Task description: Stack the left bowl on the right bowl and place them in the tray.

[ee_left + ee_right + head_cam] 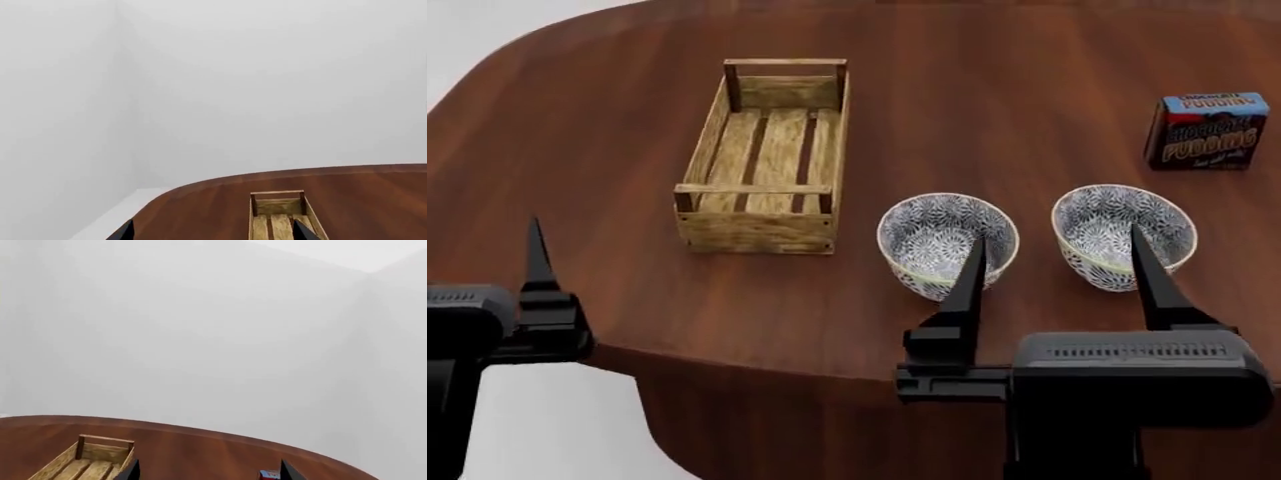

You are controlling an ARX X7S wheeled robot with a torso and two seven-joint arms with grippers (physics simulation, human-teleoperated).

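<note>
Nothing's done yet: both patterned blue-and-white ceramic bowls, left bowl (948, 243) and right bowl (1124, 234), sit unstacked right of the long light-wood slatted tray (703, 148). Right gripper (1054, 268) spread wide, empty; left gripper (534, 262), the same. Everything's left.

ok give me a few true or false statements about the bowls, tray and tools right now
1. The tray holds both bowls. False: the tray holds nothing; both bowls stand on the table.
2. The left bowl and right bowl stand side by side, apart. True.
3. The left bowl is stacked on the right bowl. False: neither is stacked.
4. The right tool is open and holds nothing. True.
5. The pudding box lies inside the tray. False: it stands on the table beyond the right bowl.
</note>
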